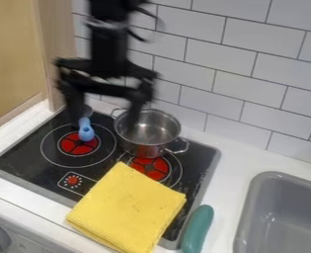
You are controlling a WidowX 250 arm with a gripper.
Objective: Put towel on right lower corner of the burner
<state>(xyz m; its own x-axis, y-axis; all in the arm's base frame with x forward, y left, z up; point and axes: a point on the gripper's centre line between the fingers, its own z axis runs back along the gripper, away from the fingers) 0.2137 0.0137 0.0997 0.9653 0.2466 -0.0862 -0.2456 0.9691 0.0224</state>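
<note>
Nearest, the folded yellow towel (128,207) lies across the front edge of the cooktop (32,165), likely light and floppy, best pinched at its far corner, while beyond it and apart hangs the gripper (105,119), fingers spread wide, seemingly holding nothing, beside the pot (147,131).

The arm (108,44) comes down from the view's top edge, nearly upright, above and to the left of the pot (151,132) as the camera sees it. Thin dark strands stand out from its upper part, on the pot's side. The gripper (105,119) hangs beneath, pointing down, its two fingers (137,101) spread wide apart. One finger overlaps the pot's left side in the view; the other hangs farther left of the pot. Blur softens both tips, and contact with the pot cannot be told.
</note>
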